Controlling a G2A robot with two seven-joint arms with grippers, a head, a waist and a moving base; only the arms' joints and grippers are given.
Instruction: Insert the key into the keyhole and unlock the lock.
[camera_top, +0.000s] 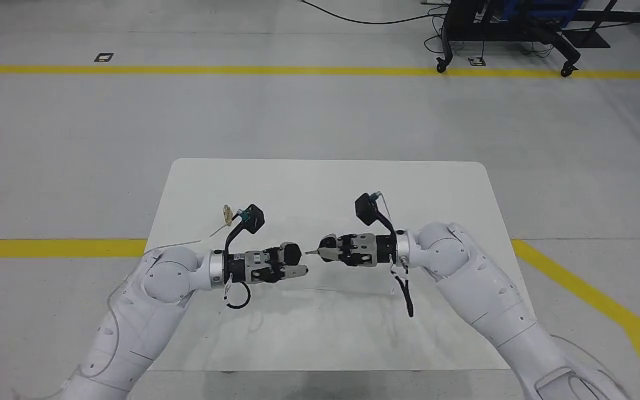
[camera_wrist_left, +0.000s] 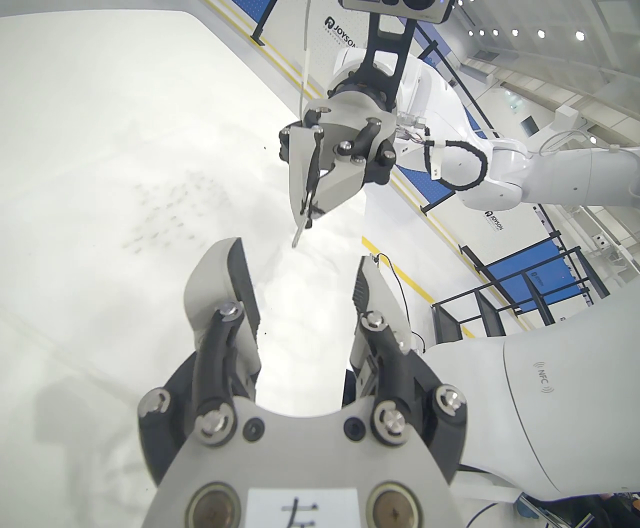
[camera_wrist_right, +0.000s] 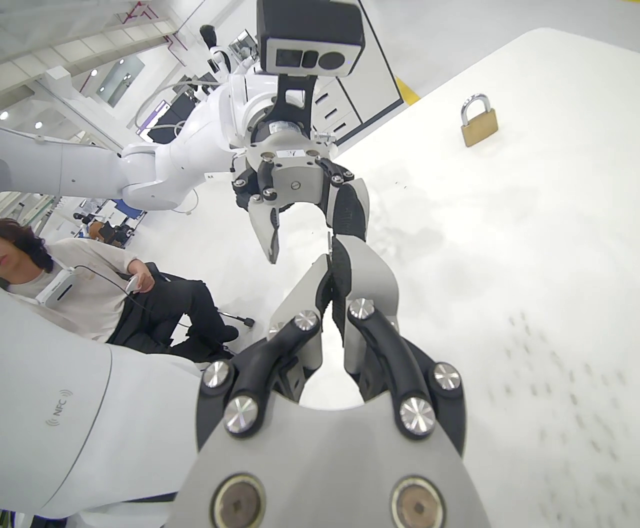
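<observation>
Key (camera_wrist_left: 298, 232) pinched in right gripper (camera_wrist_left: 307, 212), blade along line toward left gripper (camera_wrist_left: 300, 255), spread, empty. Padlock (camera_wrist_right: 479, 121) on bench (camera_top: 420, 200) beyond left arm, well apart from key; nearer left gripper.

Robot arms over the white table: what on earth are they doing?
The right gripper is shut on a small silver metal key and holds it in the air above the white table. The left gripper faces it close by, jaws open and empty. The brass padlock sits on the table off to one side with nothing touching it, so the key is not yet in the keyhole.
</observation>
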